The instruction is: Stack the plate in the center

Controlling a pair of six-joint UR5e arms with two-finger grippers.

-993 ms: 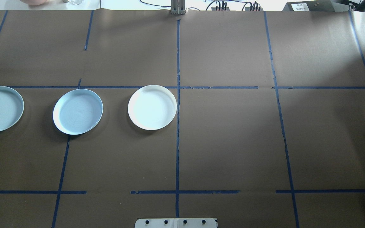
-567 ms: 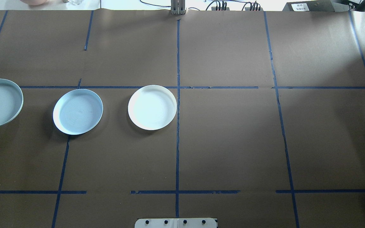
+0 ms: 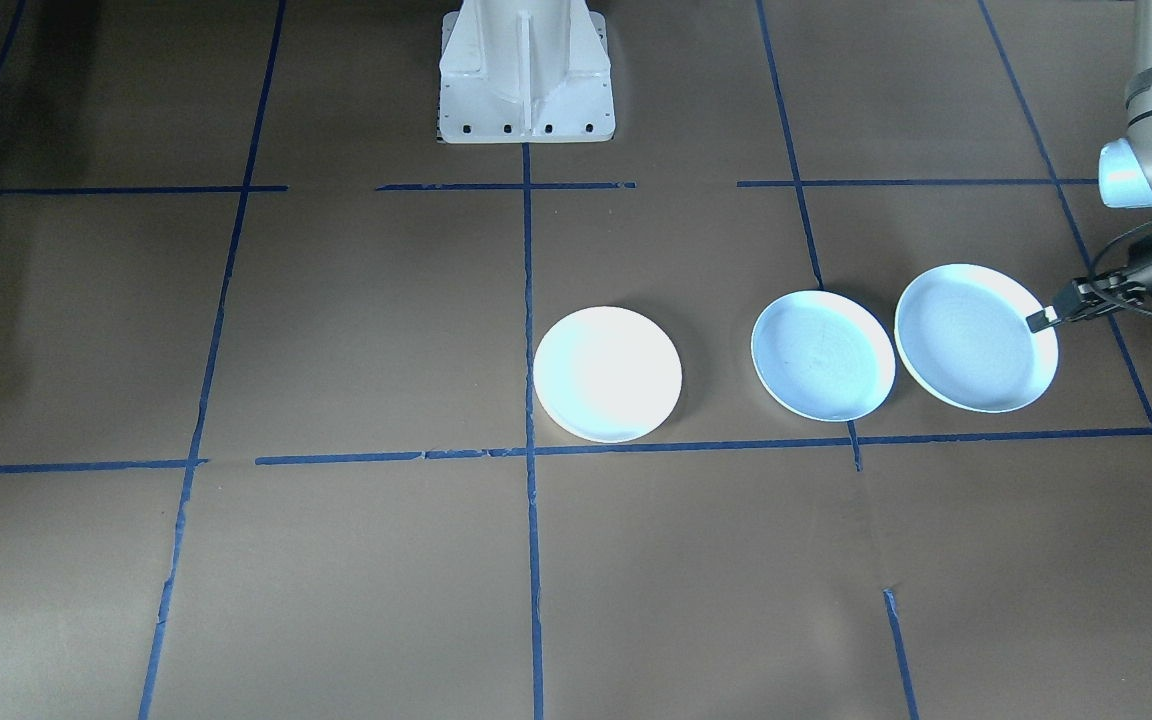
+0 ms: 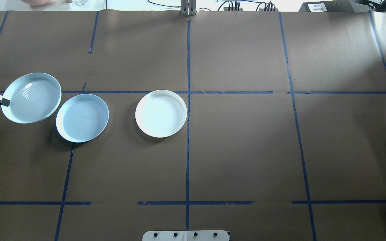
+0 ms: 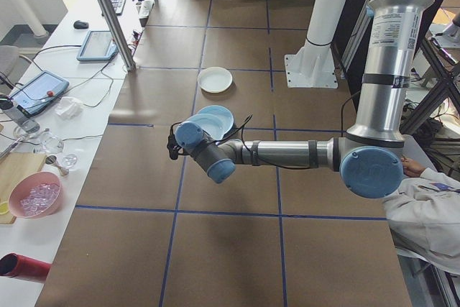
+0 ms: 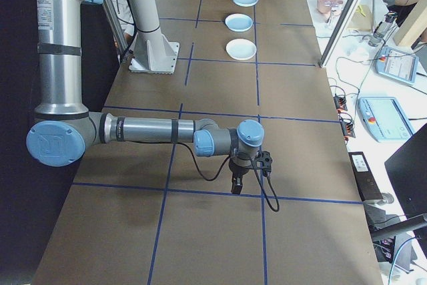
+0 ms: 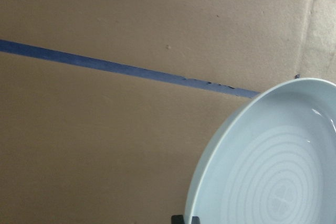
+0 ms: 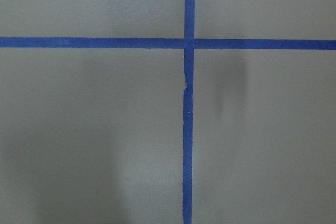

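Carry step: left claw point(image 4: 2, 100) pinching lifted plate point(image 4: 31, 97) rim, next swing over middle plate point(image 4: 82, 117) & lower; right claw point(image 6: 237, 183) state unclear.

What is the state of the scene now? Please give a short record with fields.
held plate: pale blue plate, lifted off the table, gripped at its outer rim
left claw: shut on the held plate's rim
middle plate: blue plate, flat on the table
center plate: white plate, flat, beside the center tape line
right claw: hangs over bare table, holding nothing; open or shut cannot be told
stacking: not yet done
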